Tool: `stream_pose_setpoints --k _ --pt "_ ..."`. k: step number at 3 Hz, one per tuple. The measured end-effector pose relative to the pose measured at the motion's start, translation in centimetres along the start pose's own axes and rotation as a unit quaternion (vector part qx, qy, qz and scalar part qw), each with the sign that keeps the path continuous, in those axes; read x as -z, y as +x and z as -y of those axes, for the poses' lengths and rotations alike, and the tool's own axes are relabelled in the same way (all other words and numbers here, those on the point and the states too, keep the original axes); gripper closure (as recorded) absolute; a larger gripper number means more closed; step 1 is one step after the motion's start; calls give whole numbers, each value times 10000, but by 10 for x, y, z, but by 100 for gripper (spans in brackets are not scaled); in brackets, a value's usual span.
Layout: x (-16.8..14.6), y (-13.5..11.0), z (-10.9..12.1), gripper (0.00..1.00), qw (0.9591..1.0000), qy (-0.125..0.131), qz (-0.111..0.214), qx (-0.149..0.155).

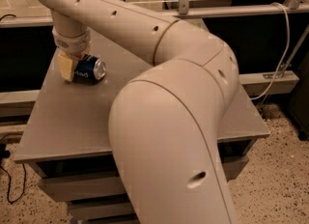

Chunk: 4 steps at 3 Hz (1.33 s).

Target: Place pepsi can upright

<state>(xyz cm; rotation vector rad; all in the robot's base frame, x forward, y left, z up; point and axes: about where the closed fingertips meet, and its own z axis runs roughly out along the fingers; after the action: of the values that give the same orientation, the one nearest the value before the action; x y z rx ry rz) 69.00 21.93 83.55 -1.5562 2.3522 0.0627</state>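
Fingers: one pale yellow pad shows, set against the can's left end; whether the pair is spread or pinching cannot be told.
Pepsi can: dark blue, lying on its side at the table's far left corner, silver end turned to the right.
Gripper: pointing down over the table's far left corner, directly at the can.
Arm: cream, bulky, rising in front of the table's near edge and bending across its top to the far left.
Table: grey, flat top, drawers beneath.
White cable: hanging beyond the table's right side.
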Motion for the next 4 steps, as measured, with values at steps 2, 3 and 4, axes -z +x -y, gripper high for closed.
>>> stream_pose_setpoints --k 2,3,4 --pt "14 2 9 86 9996 -39 270 3" --pt "44 12 16 100 9962 -220 835 134" --pt "87 31 24 100 9858 -384 1572 441"
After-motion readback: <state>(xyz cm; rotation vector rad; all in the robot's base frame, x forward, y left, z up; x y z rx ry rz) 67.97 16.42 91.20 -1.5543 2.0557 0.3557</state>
